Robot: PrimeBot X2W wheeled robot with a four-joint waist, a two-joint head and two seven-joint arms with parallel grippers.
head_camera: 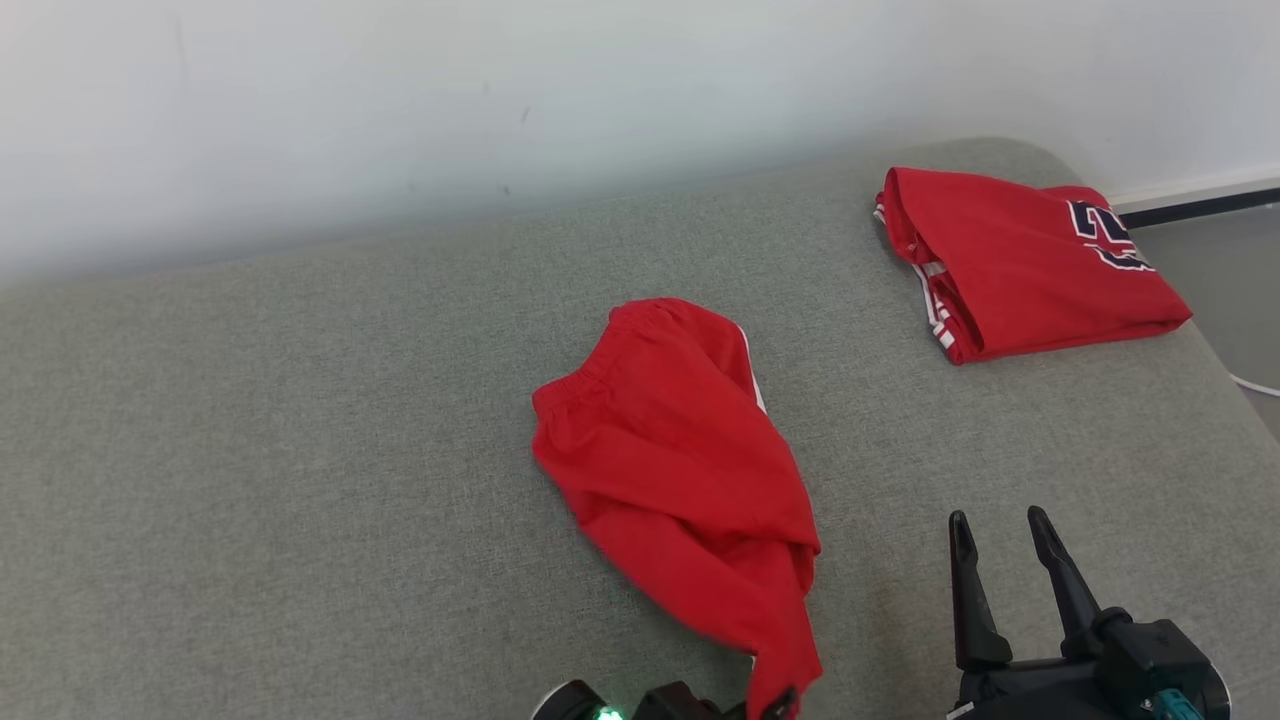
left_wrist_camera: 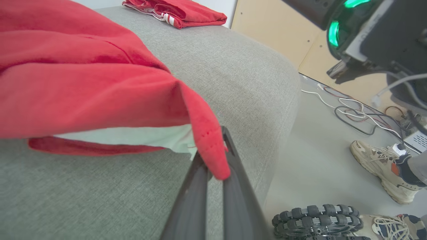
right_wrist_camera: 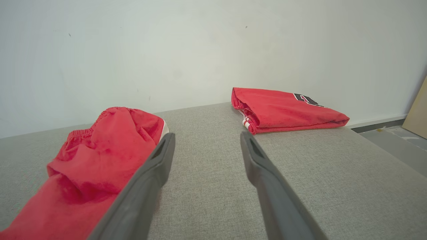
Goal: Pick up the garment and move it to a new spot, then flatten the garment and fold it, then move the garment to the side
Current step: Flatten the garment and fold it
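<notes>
Left gripper (left_wrist_camera: 215,156): jaws pressed together on a hem corner of the red shorts (head_camera: 680,460), right at the near edge of the grey cushion (head_camera: 300,450). It's a corner pinch, probably so the rest trails free once lifted.
Floor beside it: off the cushion's edge to the right of the left jaws lie loose cables (left_wrist_camera: 353,113) and a person's shoe (left_wrist_camera: 380,166) (close company, worth a wide berth).
Right gripper (head_camera: 1000,520): jaws spread and empty, low over bare cushion just right of the shorts' near end. It looks on standby for a second corner.
Red shorts: they run from the left jaws away and to the left, bunched in soft folds, waistband at the far end. White lining peeks from under the pinched hem.
Step in hand: the pick-up is barely begun. Most of the cloth lies on the cushion, with nothing flattened or folded yet.
Folded jersey (head_camera: 1020,260): well beyond the right jaws, at the far right corner. It's neatly parked, leaving the middle free.
Wall (head_camera: 400,100): pale, directly behind the cushion.
</notes>
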